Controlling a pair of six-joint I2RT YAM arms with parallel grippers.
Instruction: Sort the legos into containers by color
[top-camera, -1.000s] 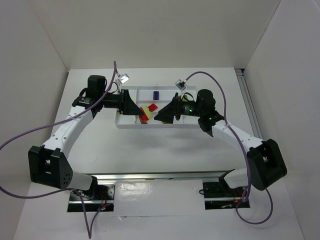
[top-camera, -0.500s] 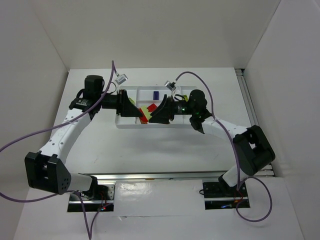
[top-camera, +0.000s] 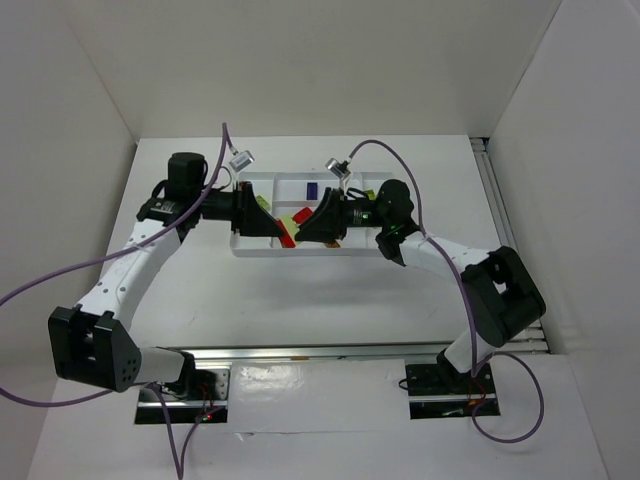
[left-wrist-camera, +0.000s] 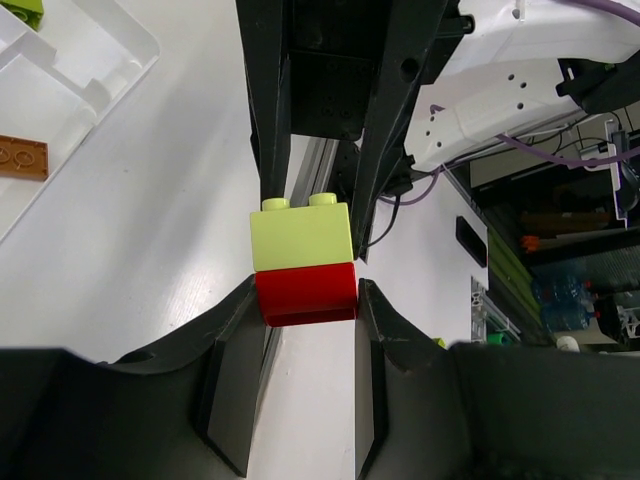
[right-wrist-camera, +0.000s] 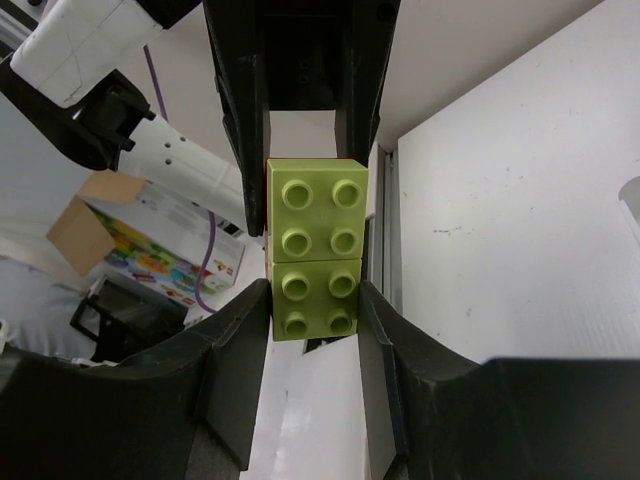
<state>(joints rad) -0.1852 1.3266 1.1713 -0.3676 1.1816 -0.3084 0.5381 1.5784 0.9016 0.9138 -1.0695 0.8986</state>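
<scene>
Apparently left tool (left-wrist-camera: 305, 300) and right tool (right-wrist-camera: 313, 300) both pinch one lego stack (left-wrist-camera: 303, 245), partly hidden.

Over the tray (top-camera: 246, 250), the left gripper (top-camera: 277, 229) and right gripper (top-camera: 303, 231) meet from either side, a brick stack (top-camera: 290, 224) between their fingertips. Another brick (top-camera: 312, 189) lies in the tray, far middle.

Red brick (left-wrist-camera: 305, 293): pinched in my left gripper (left-wrist-camera: 306, 300), over the tray (top-camera: 255, 247).
Yellow-green brick (left-wrist-camera: 300, 235): pressed onto the red one, 8 studs showing, pinched in my right gripper (right-wrist-camera: 313, 300).
Blue brick (top-camera: 312, 189): lying in a far compartment.
Orange plate (left-wrist-camera: 22, 158): flat in the tray.
</scene>
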